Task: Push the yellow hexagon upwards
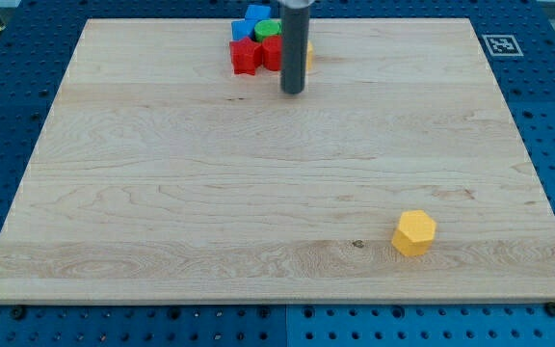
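Note:
The yellow hexagon (413, 232) lies on the wooden board (162, 193) near the view's bottom right. My tip (292, 92) is far from it, near the view's top centre, just below a cluster of blocks. The rod rises from the tip to the view's top edge and hides part of that cluster.
The cluster at the view's top centre holds a red star-like block (245, 56), a second red block (271, 52), a green block (267, 30), a blue block (251, 20) and a sliver of a yellow block (309, 54) behind the rod. A marker tag (498, 44) sits at the top right.

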Controlling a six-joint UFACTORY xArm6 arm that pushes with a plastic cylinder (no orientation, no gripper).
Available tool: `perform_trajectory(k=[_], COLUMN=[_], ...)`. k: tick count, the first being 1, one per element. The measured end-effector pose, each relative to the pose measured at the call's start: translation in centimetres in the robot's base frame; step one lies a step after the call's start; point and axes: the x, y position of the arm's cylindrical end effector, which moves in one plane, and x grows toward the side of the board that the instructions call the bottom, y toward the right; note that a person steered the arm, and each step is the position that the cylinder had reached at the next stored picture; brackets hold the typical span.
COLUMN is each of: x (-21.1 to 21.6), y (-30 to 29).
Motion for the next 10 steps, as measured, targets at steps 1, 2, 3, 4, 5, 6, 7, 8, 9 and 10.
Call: perform_trajectory(k=[1, 2, 3, 4, 5, 6, 7, 8, 9, 10], x=[7.6, 17.4, 25.4, 25.6, 25.6, 25.5, 23.4, 21.1, 19.3, 17.4], y=[-2.8, -2.2, 1.6, 4.6, 12.0, 14.0, 13.9, 13.3, 12.9, 12.9])
